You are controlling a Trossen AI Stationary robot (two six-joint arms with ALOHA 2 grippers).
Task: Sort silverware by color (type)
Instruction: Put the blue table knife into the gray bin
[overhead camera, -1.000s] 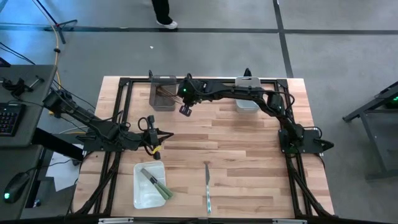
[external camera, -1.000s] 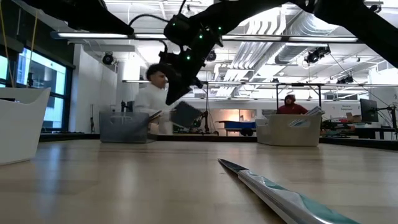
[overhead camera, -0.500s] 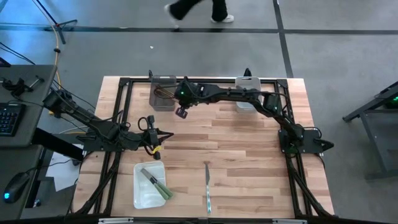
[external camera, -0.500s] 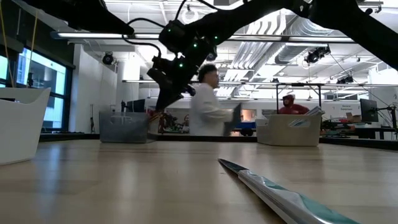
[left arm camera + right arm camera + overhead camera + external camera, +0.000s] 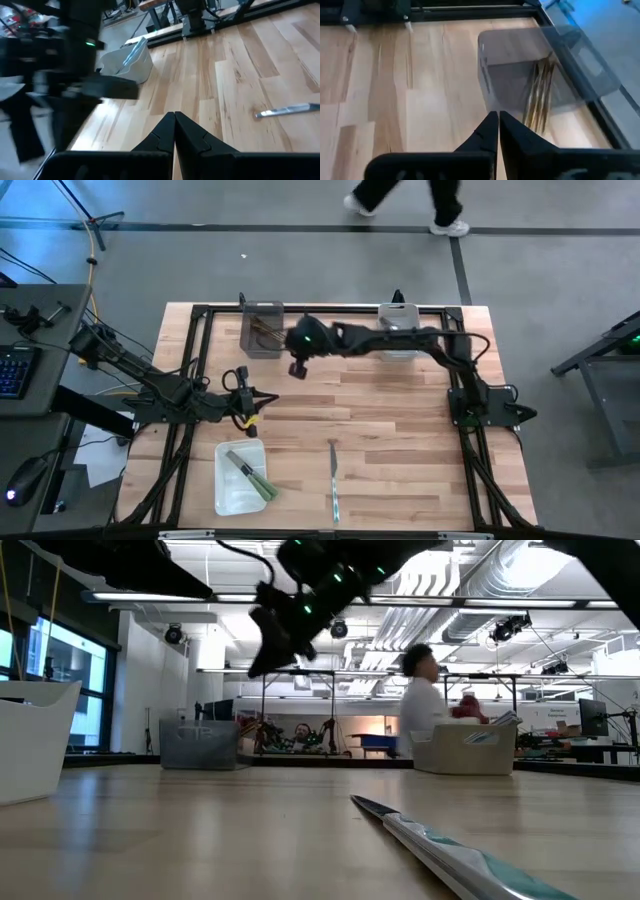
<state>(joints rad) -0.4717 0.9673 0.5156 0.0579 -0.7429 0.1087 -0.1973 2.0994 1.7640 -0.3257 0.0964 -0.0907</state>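
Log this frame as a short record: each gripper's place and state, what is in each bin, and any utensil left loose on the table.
right gripper: shut, empty, beside the grey bin
left gripper: shut, empty, over the table's left side
grey translucent bin: thin brown stick-like utensils
white rectangular tray: green-handled knife
pale bin at far right: contents unclear
loose on wooden table: one silvery pale-teal knife
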